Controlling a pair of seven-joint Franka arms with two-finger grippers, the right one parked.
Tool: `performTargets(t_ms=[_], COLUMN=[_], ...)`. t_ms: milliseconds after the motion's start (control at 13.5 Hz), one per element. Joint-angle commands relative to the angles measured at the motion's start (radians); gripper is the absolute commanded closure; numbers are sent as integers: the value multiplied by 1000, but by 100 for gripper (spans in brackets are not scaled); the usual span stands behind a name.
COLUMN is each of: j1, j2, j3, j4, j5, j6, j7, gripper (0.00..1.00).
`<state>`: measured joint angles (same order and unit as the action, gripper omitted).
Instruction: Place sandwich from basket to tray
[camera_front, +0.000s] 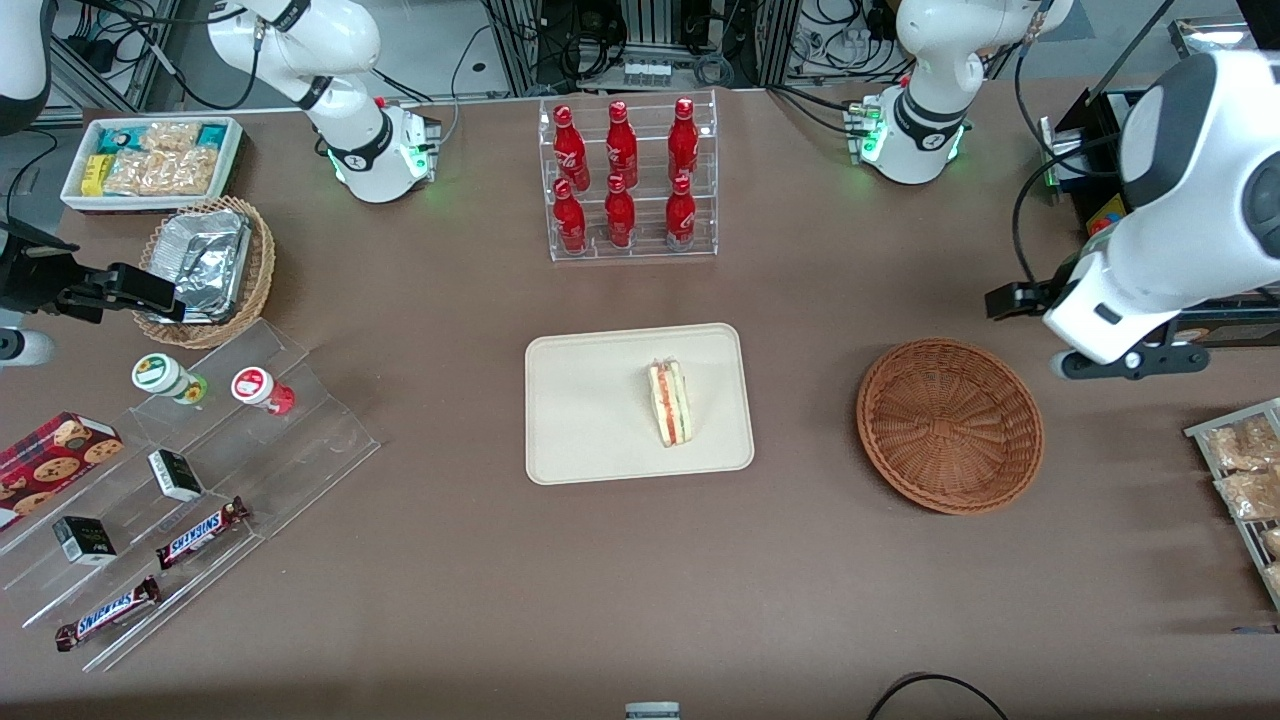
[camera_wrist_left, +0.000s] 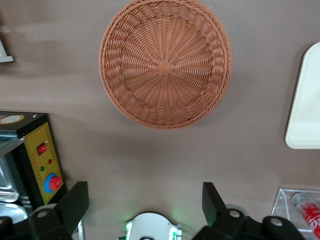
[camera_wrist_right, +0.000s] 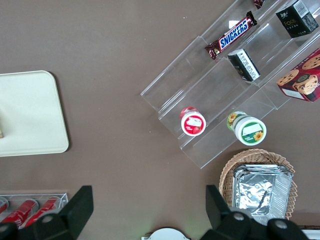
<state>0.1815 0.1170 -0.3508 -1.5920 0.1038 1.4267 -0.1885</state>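
Front view: sandwich (camera_front: 670, 403) on tray (camera_front: 600, 440), seemingly well apart from open end effector (camera_wrist_left: 145, 202).

A robotics lab is suggested by white robot arm bases (camera_front: 380, 150) bolted to a brown table (camera_front: 450, 600), cable bundles (camera_front: 650, 40) along its edge, and snacks staged on clear acrylic racks (camera_front: 200, 480).
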Motion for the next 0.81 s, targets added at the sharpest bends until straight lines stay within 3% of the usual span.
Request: performTargets(t_ms=[0, 221, 738], j1=[-3, -115, -157], j2=[-69, -106, -158], j3=[45, 221, 286], j4=[-36, -40, -23], j5=[-16, -51, -58], j6=[-40, -74, -126], j7=[59, 150, 173], gripper=[0, 0, 0])
